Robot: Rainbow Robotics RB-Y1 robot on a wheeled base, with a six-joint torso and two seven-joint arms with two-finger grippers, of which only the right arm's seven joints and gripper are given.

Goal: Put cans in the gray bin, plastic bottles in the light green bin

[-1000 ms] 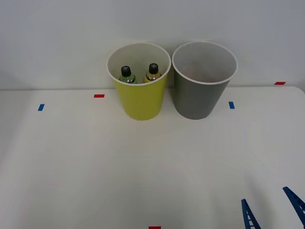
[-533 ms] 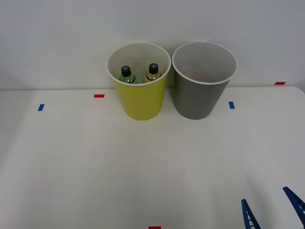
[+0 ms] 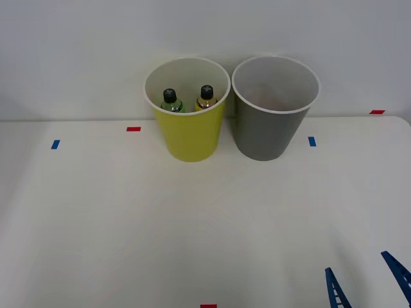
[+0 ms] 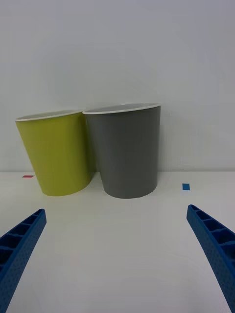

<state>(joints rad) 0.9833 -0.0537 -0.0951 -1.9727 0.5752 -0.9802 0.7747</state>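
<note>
The light green bin [image 3: 190,131] stands at the back of the white table, and the gray bin [image 3: 266,128] stands right beside it on its right. Inside the light green bin two plastic bottles stand upright: a green one [image 3: 171,101] and a yellow one [image 3: 205,98], both with black caps. No cans show; the gray bin's visible inside is bare. My right gripper [image 3: 366,282] is open well above the table's front right, far from both bins, with nothing between its fingers. The wrist view faces the light green bin [image 4: 56,154] and gray bin [image 4: 127,149] from the side, past my open gripper [image 4: 117,259].
Small tape marks dot the table: red ones [image 3: 133,129] [image 3: 377,111] [image 3: 208,306] and blue ones [image 3: 55,144] [image 3: 312,141]. A plain wall rises behind the bins. The table's right edge curves in near the far right corner.
</note>
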